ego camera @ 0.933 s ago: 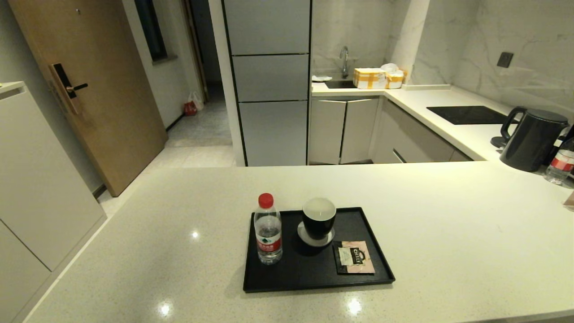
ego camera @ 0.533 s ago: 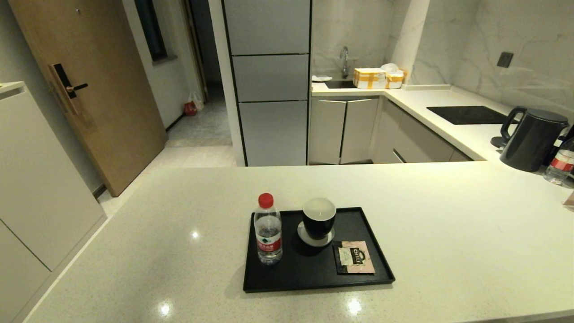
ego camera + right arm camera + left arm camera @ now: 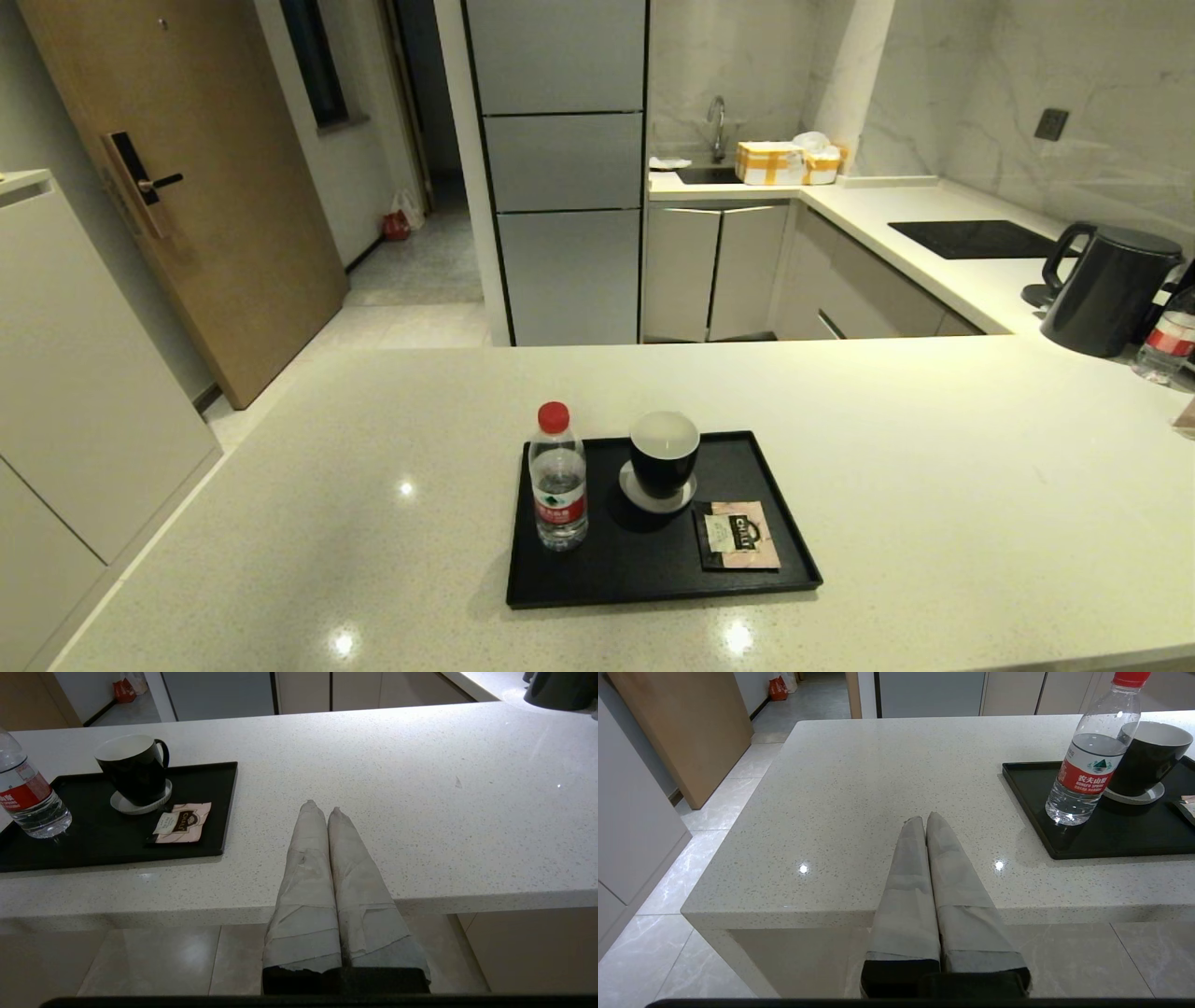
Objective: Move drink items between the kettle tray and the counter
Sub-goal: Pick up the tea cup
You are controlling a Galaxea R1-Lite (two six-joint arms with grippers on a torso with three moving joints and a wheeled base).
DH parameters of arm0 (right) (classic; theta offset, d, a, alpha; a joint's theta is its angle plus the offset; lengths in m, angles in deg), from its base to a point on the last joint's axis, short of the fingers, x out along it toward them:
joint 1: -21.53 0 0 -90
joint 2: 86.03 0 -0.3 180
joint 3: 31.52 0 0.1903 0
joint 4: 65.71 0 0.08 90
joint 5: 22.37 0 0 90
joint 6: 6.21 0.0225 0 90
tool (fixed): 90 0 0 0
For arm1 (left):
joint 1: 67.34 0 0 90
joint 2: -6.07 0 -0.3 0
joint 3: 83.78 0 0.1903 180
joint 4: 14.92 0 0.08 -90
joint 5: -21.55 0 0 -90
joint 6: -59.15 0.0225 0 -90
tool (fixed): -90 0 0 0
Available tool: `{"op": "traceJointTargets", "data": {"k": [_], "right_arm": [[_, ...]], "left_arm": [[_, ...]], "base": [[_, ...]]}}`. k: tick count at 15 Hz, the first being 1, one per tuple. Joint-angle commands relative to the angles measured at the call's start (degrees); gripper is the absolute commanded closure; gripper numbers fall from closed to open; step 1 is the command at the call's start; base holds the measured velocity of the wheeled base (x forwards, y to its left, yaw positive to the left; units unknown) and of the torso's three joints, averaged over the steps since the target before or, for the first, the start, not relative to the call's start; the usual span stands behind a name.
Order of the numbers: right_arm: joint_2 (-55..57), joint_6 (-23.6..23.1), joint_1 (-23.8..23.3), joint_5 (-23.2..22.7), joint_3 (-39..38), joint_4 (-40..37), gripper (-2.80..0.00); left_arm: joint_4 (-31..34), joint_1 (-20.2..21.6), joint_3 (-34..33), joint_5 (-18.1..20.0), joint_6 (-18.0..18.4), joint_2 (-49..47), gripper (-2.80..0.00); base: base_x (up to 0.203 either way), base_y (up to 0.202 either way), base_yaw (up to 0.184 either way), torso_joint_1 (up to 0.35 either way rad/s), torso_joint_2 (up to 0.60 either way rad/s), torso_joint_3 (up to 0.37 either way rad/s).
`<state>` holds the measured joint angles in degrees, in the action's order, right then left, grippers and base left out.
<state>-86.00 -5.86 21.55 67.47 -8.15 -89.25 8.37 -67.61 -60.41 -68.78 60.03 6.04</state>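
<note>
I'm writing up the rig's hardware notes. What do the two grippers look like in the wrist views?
Both look alike. The left gripper has two long tapered fingers wrapped in pale grey tape-like covering, emerging from a black base. The right gripper matches it, but its wrap is more creased and frayed at the base. No cables or markings show.

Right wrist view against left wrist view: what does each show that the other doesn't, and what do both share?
Only the right wrist view shows the right claw, shut and held near the counter's front edge, the cup's handle, the whole tea sachet lying flat on the tray, and the dark kettle.

Only the left wrist view shows the left claw, shut over the counter's near edge, the water bottle's red cap and the wooden door.

Both show the counter, the black tray, the water bottle and the black cup on its saucer.
</note>
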Motion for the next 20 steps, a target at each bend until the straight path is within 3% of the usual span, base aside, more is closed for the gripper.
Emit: {"op": "traceJointTargets", "data": {"k": [1, 7, 10, 13, 15, 17, 20], "right_arm": [[0.1, 0.0, 0.0, 0.0, -0.1, 0.0, 0.0], [0.1, 0.0, 0.0, 0.0, 0.0, 0.1, 0.0], [3.7, 2.2, 0.0, -0.5, 10.0, -2.4, 0.0], [17.2, 8.6, 0.1, -4.2, 25.3, -10.4, 0.0], [27.2, 10.6, 0.1, -6.0, 33.3, -21.0, 0.0], [37.1, 11.4, 0.2, -7.1, 38.3, -29.6, 0.0], [50.7, 11.9, 0.4, -11.8, 41.3, -32.1, 0.0]], "left_arm": [[0.0, 0.0, -0.1, 0.0, 0.0, 0.1, 0.0], [0.0, 0.0, -0.1, 0.0, 0.0, 0.1, 0.0], [0.0, 0.0, -0.1, 0.0, 0.0, 0.1, 0.0], [0.0, 0.0, -0.1, 0.0, 0.0, 0.1, 0.0], [0.0, 0.0, -0.1, 0.0, 0.0, 0.1, 0.0], [0.0, 0.0, -0.1, 0.0, 0.0, 0.1, 0.0], [0.0, 0.0, -0.1, 0.0, 0.0, 0.1, 0.0]], "base": [[0.0, 0.0, 0.0, 0.0, 0.0, 0.0], [0.0, 0.0, 0.0, 0.0, 0.0, 0.0], [0.0, 0.0, 0.0, 0.0, 0.0, 0.0], [0.0, 0.0, 0.0, 0.0, 0.0, 0.0], [0.0, 0.0, 0.0, 0.0, 0.0, 0.0], [0.0, 0.0, 0.0, 0.0, 0.0, 0.0], [0.0, 0.0, 0.0, 0.0, 0.0, 0.0]]}}
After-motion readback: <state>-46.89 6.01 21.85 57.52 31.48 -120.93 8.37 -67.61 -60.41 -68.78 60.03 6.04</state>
